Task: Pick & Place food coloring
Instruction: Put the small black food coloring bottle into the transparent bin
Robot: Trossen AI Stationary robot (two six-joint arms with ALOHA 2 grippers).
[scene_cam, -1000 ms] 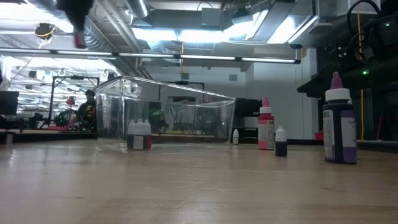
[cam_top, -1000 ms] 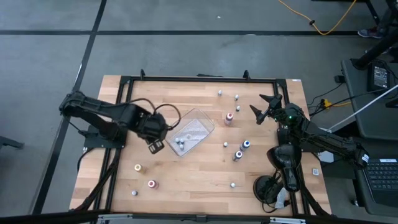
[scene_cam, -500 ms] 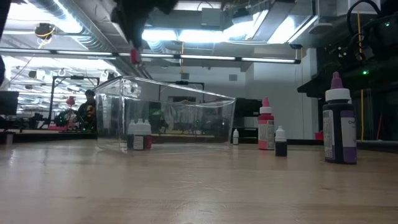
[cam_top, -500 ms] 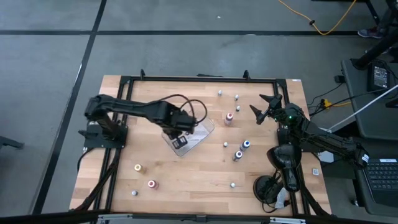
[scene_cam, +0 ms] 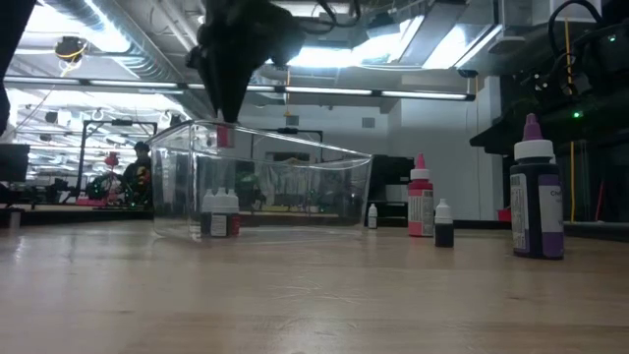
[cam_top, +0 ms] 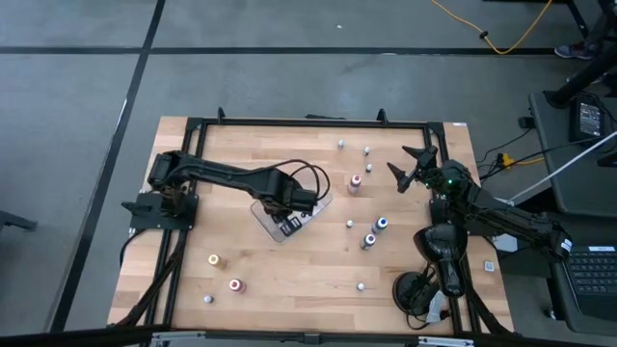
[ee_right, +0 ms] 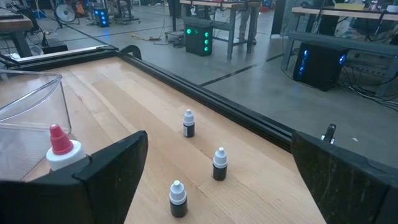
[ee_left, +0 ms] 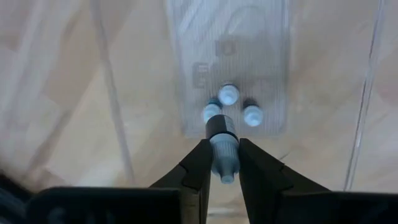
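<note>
Over the clear tray (cam_top: pixel 316 190) near the middle of the table (cam_top: pixel 289 280), the left gripper (ee_left: pixel 224 163) hangs with its fingers clamped on a small bottle (ee_left: pixel 222 151) of food coloring, cap end pointing up. Three bottles (ee_left: pixel 228 107) already stand clustered inside the tray, directly beneath the held one. In the low view the gripper (scene_cam: pixel 231 93) sits just above the tray's rim (scene_cam: pixel 285 146).

To place it well, the arm should probably shift slightly sideways so the bottle comes down on bare tray floor beside the cluster, not onto the caps below. It should lower until the bottle is close to the floor before letting go, since a drop from rim height could knock the standing ones over. The fingers should clear the tray wall on the way out.

More bottles remain scattered on the table: a red one (cam_top: pixel 355 181), a blue one (cam_top: pixel 382 224), a yellow one (cam_top: pixel 214 259) and several pale ones.

At the table's right edge the right gripper (cam_top: pixel 410 166) waits, spread wide and empty.
</note>
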